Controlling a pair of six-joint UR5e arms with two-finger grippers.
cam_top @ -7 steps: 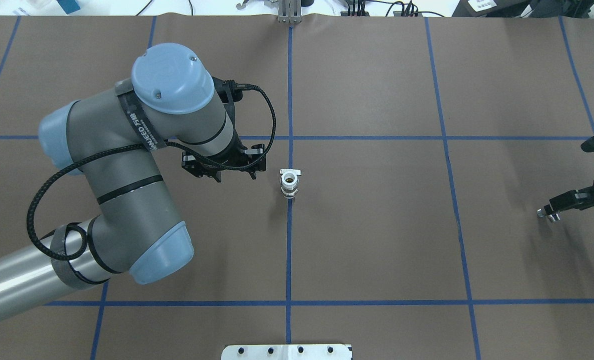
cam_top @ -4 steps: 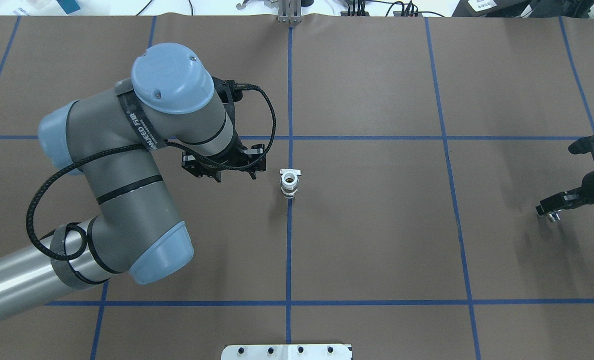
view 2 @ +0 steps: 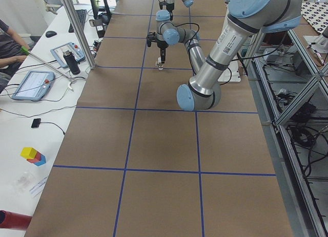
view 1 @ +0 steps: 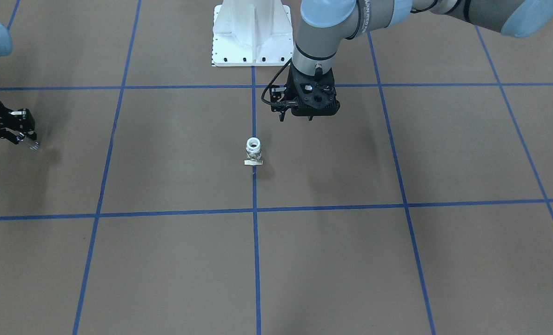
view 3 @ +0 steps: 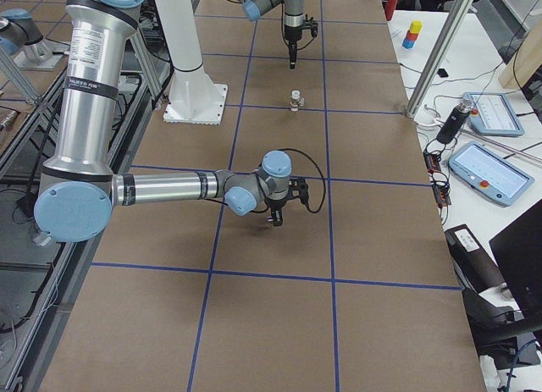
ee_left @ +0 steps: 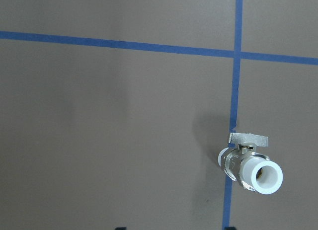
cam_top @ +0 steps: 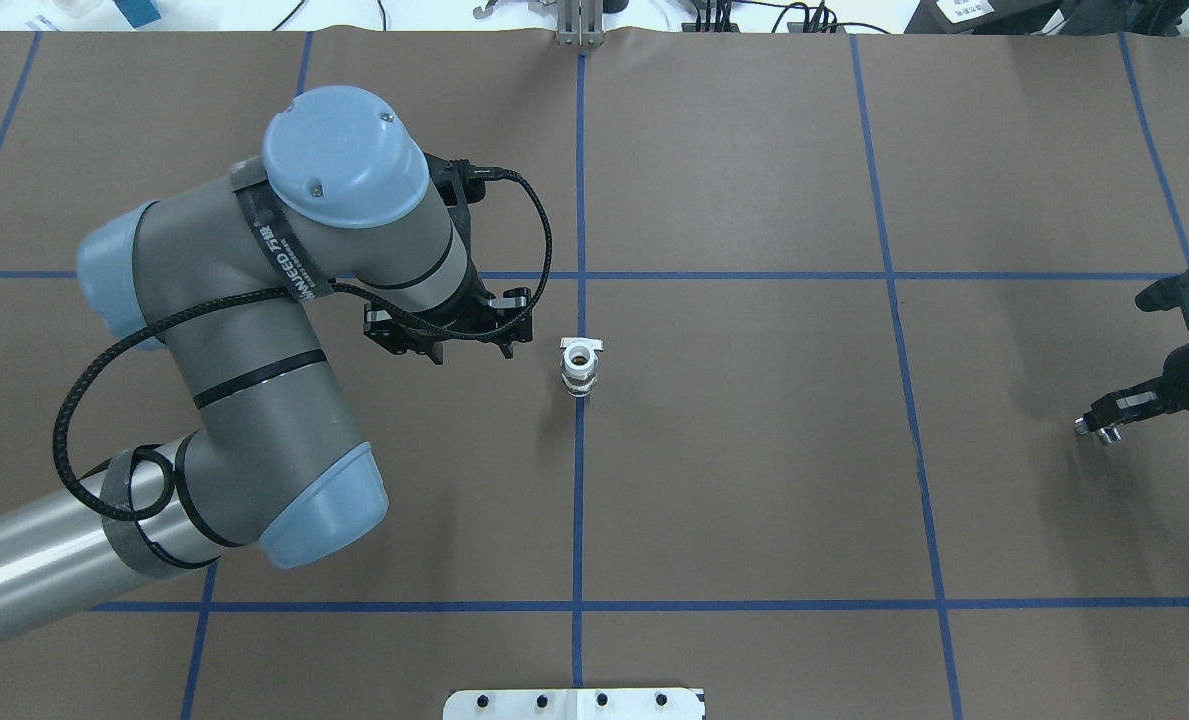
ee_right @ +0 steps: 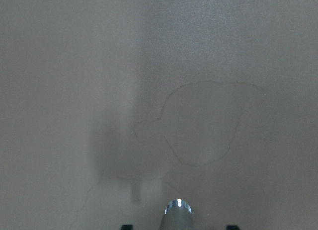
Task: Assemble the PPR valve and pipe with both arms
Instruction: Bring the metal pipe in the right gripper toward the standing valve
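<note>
The PPR valve (cam_top: 580,367) stands on end at the table's middle on a blue tape line, its flat handle at the far side; it also shows in the front view (view 1: 253,151) and the left wrist view (ee_left: 251,168). My left gripper (cam_top: 464,346) hangs open and empty above the table, just left of the valve. My right gripper (cam_top: 1100,428) is at the far right, closing on the shiny pipe (cam_top: 1104,434), its fingers a little above the table. The pipe's tip shows in the right wrist view (ee_right: 178,212) and in the front view (view 1: 33,145).
The white robot base plate (cam_top: 574,703) sits at the near edge. Blue tape lines (cam_top: 734,275) grid the brown table. Tablets (view 3: 486,170), a dark bottle (view 3: 449,124) and cables lie on the operators' side bench; a person's arm (view 2: 13,52) shows there.
My right wrist has shifted slightly toward the table's middle, its gripper now closing on the pipe. The left arm and the valve have not moved.
</note>
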